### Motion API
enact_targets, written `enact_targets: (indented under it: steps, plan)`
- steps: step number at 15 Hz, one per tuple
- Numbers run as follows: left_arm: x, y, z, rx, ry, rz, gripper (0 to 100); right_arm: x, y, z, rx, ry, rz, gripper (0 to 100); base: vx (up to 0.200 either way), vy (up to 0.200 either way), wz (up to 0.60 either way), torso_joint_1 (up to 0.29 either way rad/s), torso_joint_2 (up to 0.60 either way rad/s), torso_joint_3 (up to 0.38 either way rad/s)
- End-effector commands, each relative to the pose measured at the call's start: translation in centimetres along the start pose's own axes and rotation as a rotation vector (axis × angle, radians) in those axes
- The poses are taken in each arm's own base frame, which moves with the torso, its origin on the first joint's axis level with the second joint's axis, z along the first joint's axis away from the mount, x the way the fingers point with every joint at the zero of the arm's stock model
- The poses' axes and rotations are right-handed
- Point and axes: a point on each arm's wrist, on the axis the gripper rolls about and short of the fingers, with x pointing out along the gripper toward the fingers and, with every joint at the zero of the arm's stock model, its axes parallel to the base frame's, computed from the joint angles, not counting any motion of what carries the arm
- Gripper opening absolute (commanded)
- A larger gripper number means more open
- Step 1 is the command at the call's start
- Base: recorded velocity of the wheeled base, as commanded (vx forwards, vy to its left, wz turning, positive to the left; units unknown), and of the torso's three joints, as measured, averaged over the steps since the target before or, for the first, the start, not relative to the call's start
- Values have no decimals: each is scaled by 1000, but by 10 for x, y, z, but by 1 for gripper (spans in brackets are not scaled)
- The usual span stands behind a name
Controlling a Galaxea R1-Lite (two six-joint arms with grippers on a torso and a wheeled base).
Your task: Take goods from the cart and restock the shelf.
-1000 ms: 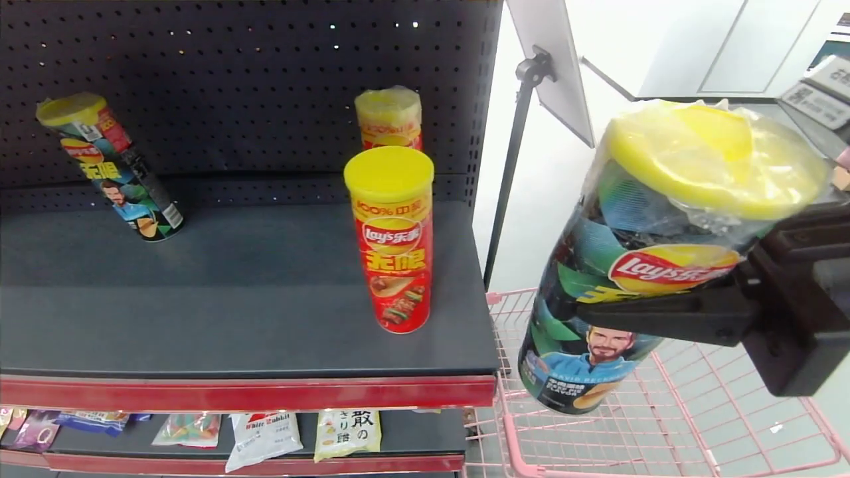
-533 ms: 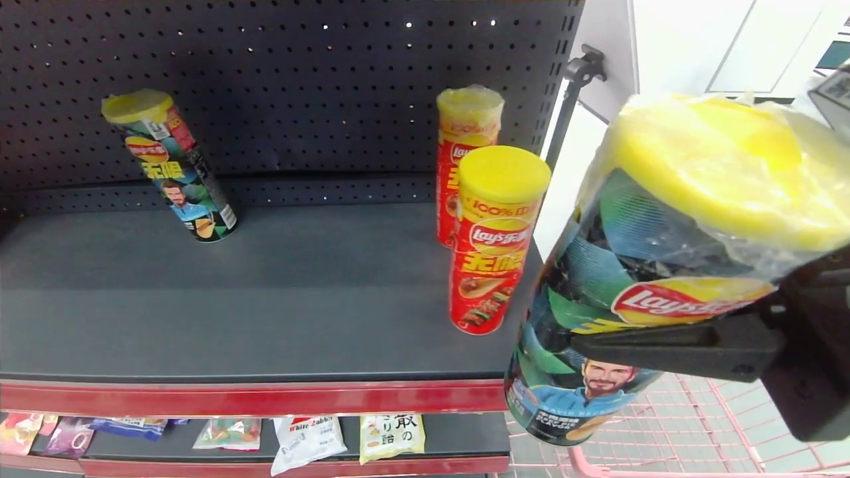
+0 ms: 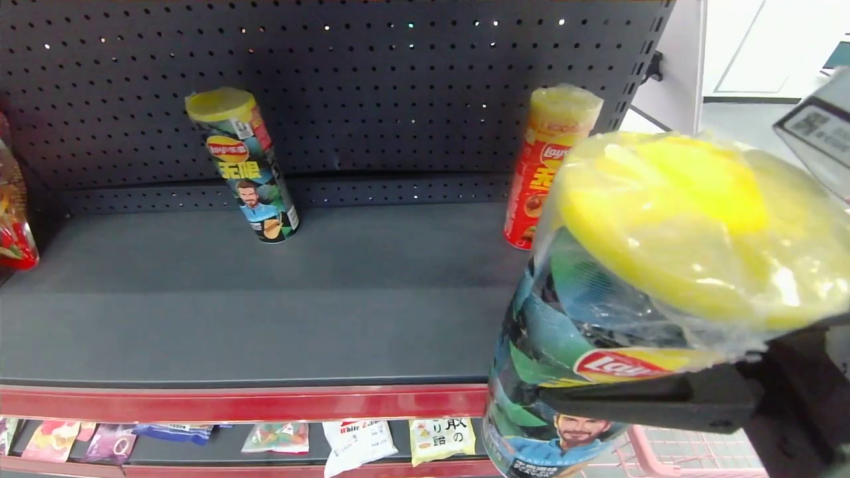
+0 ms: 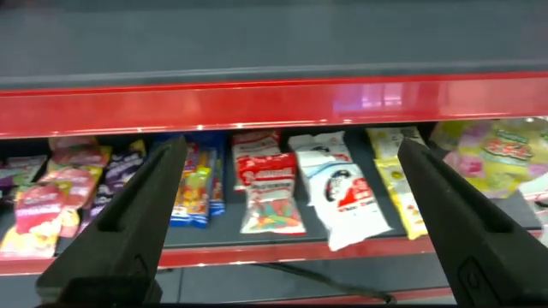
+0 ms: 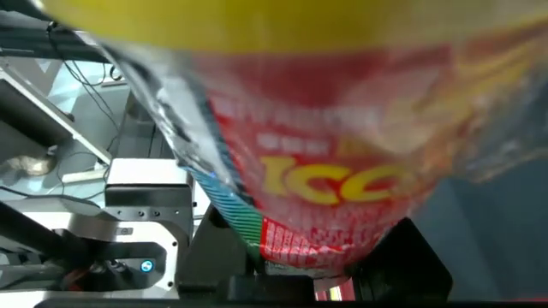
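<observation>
The dark shelf (image 3: 265, 318) spans the head view. At its right front corner, the right gripper (image 3: 584, 372) is clamped around a plastic-wrapped, yellow-lidded chip can (image 3: 597, 312), tilted and held off the shelf. The left gripper (image 4: 289, 145) is spread wide and empty, facing snack packets (image 4: 334, 192) on the level below. A green can (image 3: 246, 166) and a red can (image 3: 548, 159) stand well apart at the back.

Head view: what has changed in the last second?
The camera swung left along the shelf. The wrapped can in the right gripper, jaws clamped throughout, came closer and now hides the front red can. The green can and rear red can stayed put.
</observation>
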Motion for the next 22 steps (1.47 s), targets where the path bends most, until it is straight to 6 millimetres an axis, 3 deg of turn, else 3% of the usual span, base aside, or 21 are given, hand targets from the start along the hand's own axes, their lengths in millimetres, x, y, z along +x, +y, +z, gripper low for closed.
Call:
enact_targets:
  steps: [1, 8, 12, 16, 22]
  plan:
    - [0, 0, 0, 0, 1, 0, 100, 12, -4, -7, 19, 32, 19, 0, 0, 200, 0, -2, -2, 2]
    - [0, 0, 0, 0, 1, 0, 100, 40, -22, -8, 35, 67, 8, 0, 0, 200, 0, 2, 2, 2]
    - [0, 0, 0, 0, 1, 0, 100, 36, -18, -19, 55, 96, 8, 0, 0, 200, 0, 4, 4, -1]
    - [0, 0, 0, 0, 1, 0, 100, 25, -31, -25, 80, 107, -57, 0, 0, 0, 0, 0, 0, 0]
    - [0, 0, 0, 0, 1, 0, 100, 20, -29, -24, 76, 99, -65, 0, 0, 0, 0, 0, 0, 0]
